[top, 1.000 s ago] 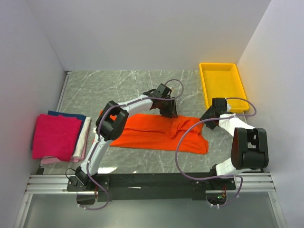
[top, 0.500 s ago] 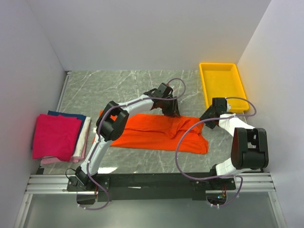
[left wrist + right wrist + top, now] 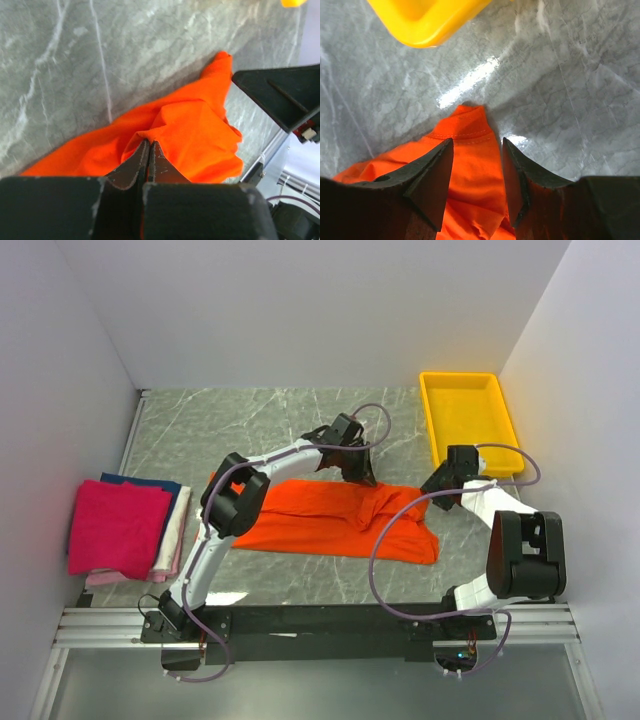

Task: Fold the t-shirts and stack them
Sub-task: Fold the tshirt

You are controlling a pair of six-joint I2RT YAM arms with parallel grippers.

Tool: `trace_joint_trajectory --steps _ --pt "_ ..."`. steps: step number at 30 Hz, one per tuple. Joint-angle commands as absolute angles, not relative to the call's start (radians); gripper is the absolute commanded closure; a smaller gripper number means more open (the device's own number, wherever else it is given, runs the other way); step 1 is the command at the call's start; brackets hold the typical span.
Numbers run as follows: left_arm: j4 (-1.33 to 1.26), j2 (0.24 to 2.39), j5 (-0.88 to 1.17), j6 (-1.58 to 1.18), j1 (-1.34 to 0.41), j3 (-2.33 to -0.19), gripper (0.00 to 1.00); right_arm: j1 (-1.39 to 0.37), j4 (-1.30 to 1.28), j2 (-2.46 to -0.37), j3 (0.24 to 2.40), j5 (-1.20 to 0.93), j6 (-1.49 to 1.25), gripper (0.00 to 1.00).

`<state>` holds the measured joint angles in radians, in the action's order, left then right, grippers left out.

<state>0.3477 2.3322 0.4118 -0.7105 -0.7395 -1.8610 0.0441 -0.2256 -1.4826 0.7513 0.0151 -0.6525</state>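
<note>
1. Orange t-shirt (image 3: 330, 522) lies on the marble table (image 3: 240, 425), in the middle and in front of both arm bases. It is already folded into a long, narrow strip, and its right part is bunched and wrinkled.
2. I see the left gripper (image 3: 362, 476) at the far edge of this shirt, near the middle. In the left wrist view its fingers (image 3: 132, 167) are pressed together, and a raised ridge of orange cloth is pinched between them.
3. The right gripper (image 3: 441, 484) is at the far right corner of the shirt. In the right wrist view its fingers (image 3: 427, 180) stand apart, one on each side of a hemmed tip of orange cloth, and they hold nothing. I cannot tell if the fingertips touch the cloth or the table.
4. The yellow tray (image 3: 468, 418) sits at the far right of the table, just beyond the right gripper.
5. At the left edge of the table there is a stack of folded shirts, well apart from the orange one. The magenta-pink t-shirt (image 3: 118, 527) is on top, the dark blue t-shirt (image 3: 142, 482) shows at the far edge, and the pale t-shirt (image 3: 177, 525) shows along the right side.
</note>
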Motion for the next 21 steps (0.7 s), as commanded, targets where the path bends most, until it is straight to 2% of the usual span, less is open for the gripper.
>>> trace_joint_trajectory --steps 1,21 --pt "0.302 2.2 0.456 -0.69 -0.746 -1.829 0.99 0.055 -0.221 -1.414 0.759 0.035 -0.64 0.49" --pt "0.311 1.936 0.528 -0.623 -0.767 -1.497 0.99 0.061 -0.256 -1.293 0.732 0.003 -0.618 0.49"
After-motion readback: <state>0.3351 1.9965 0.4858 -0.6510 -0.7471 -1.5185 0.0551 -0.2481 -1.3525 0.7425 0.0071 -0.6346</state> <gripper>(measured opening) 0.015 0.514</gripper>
